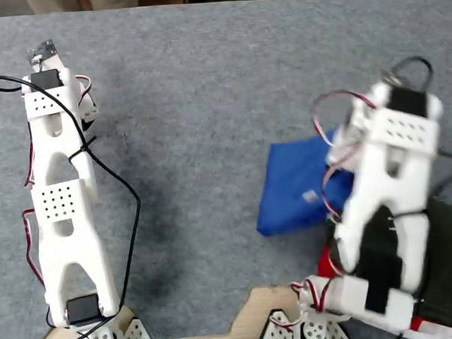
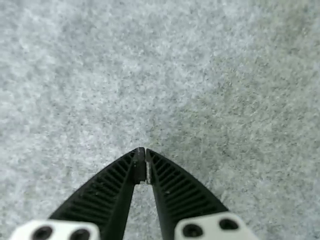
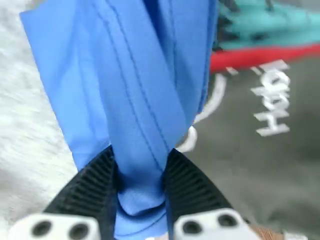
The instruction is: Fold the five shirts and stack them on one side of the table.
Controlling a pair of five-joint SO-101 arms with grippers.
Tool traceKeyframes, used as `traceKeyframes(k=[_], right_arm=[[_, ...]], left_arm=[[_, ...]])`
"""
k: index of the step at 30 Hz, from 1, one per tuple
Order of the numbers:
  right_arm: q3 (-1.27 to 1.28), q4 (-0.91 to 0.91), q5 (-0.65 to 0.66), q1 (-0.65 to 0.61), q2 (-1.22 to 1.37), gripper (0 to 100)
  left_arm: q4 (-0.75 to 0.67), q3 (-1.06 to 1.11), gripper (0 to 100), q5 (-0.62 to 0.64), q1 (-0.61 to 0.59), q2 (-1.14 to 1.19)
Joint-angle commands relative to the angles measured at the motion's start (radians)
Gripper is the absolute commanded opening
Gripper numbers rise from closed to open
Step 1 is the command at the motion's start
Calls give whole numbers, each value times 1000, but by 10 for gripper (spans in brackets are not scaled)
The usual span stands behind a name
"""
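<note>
Right gripper [image 3: 140, 152] clamps bunched blue shirt [image 1: 294, 185] near desk [image 1: 208, 103] right edge, beside dark shirt [image 1: 448, 242] at near right corner. Left gripper [image 2: 141, 155] pinched together, empty, over far left corner.

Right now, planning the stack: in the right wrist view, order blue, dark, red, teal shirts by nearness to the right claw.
1. Blue shirt, clamped in the right claw.
2. Dark shirt, beside the claw.
3. Red shirt, beyond it.
4. Teal shirt, farthest.
</note>
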Motion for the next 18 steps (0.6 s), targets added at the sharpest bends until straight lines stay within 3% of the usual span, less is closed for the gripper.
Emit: traceKeyframes(k=[1,10,18], right_arm=[[50,23,107,171,-119,5],[47,21,342,536,-191,5],[19,-9,512,760,-183,5]], left_arm=[[-15,-6,23,-8,-8,-62],[-14,-5,23,-8,-8,-62],[-14,-3,23,-8,-8,-59]])
